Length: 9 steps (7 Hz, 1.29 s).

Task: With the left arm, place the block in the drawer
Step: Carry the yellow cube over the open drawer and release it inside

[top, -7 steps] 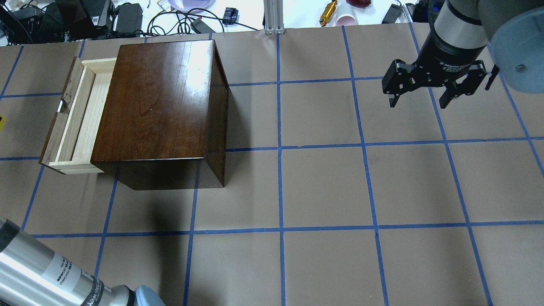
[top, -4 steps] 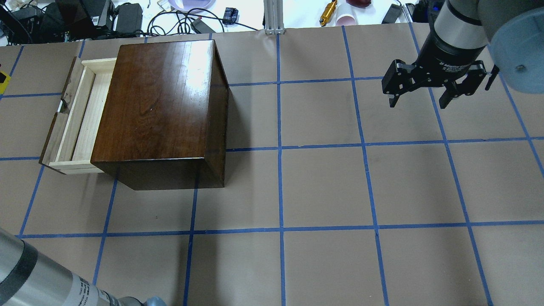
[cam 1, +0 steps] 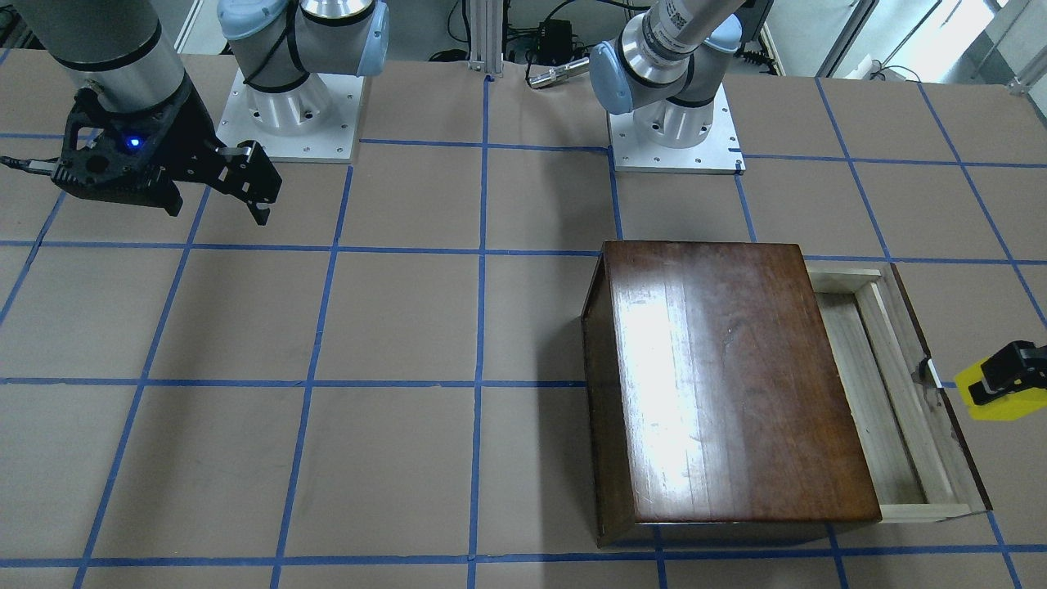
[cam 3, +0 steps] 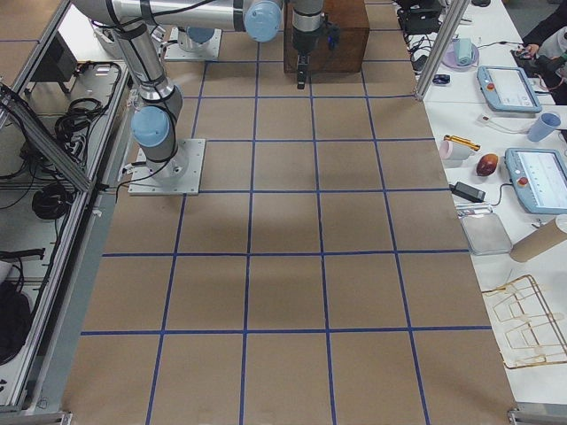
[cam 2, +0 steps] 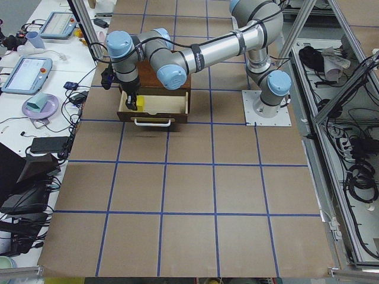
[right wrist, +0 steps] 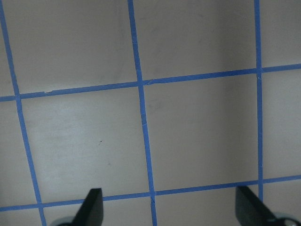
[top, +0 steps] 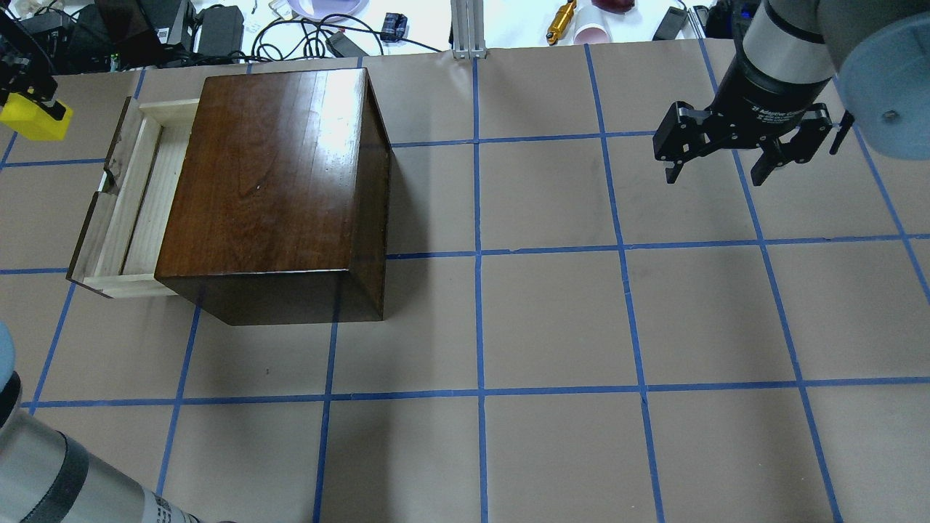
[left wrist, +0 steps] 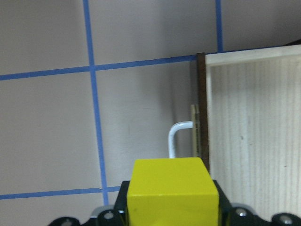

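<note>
My left gripper (top: 35,109) is shut on the yellow block (top: 29,123) and holds it in the air at the far left, just outside the drawer's dark front panel. In the left wrist view the block (left wrist: 173,190) sits between the fingers, next to the metal pull (left wrist: 181,139). The drawer (top: 142,192) is pulled out of the dark-wood box (top: 276,181), and its pale tray shows nothing inside. In the front-facing view the block (cam 1: 986,401) is right of the drawer (cam 1: 891,401). My right gripper (top: 719,171) is open and empty, far right.
Cables, power adapters and small items (top: 218,29) lie beyond the table's far edge, beside an aluminium post (top: 468,29). The arm bases (cam 1: 675,123) stand at the robot's side. Brown paper with blue tape lines (top: 479,327) covers the table.
My left gripper with the yellow block has come into the overhead view from the left edge, moving farther away and right, toward the drawer. The right arm has not moved.
</note>
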### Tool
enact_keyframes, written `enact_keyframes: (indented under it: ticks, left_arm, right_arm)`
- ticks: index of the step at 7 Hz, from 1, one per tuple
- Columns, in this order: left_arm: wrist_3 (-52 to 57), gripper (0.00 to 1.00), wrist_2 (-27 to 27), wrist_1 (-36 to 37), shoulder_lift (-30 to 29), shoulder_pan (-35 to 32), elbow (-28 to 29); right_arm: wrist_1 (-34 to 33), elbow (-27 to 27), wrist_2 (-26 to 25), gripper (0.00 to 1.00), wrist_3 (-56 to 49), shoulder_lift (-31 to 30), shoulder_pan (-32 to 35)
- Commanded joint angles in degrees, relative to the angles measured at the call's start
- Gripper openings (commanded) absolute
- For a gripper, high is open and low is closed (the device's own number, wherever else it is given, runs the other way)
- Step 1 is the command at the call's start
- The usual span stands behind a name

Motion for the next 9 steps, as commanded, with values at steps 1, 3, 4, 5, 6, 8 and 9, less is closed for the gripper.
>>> enact_keyframes:
  ticks: [1,3,4,5,6,8,9]
  left_arm:
    - [-4.3,0.00,-1.2,0.7,0.4,-2.3,-5.7]
    - [-6.1,0.00,-1.2,4.5,0.2,-3.6,-9.9]
    - [-6.8,0.00,-1.3,4.8,-0.8,-3.6,-10.5]
    - [-6.6,0.00,-1.4,4.9,-1.0,-3.6,-10.8]
    - [-6.2,0.22,-1.5,4.8,-1.0,-3.6,-10.8]
    - [-6.8,1.00,-1.9,4.8,-0.6,-3.6,-11.3]
    - [-8.1,1.00,-3.7,4.8,0.8,-3.6,-10.8]
  right_arm:
    - [0.0,0.0,-0.1,1.00,0.0,0.0,0.0]
    - [0.0,0.0,-0.1,1.00,0.0,0.0,0.0]
    - [0.0,0.0,-0.1,1.00,0.0,0.0,0.0]
    - [0.0,0.0,-0.1,1.00,0.0,0.0,0.0]
    - [0.0,0.0,-0.1,1.00,0.0,0.0,0.0]
    - [0.0,0.0,-0.1,1.00,0.0,0.0,0.0]
    - [0.0,0.0,-0.1,1.00,0.0,0.0,0.0]
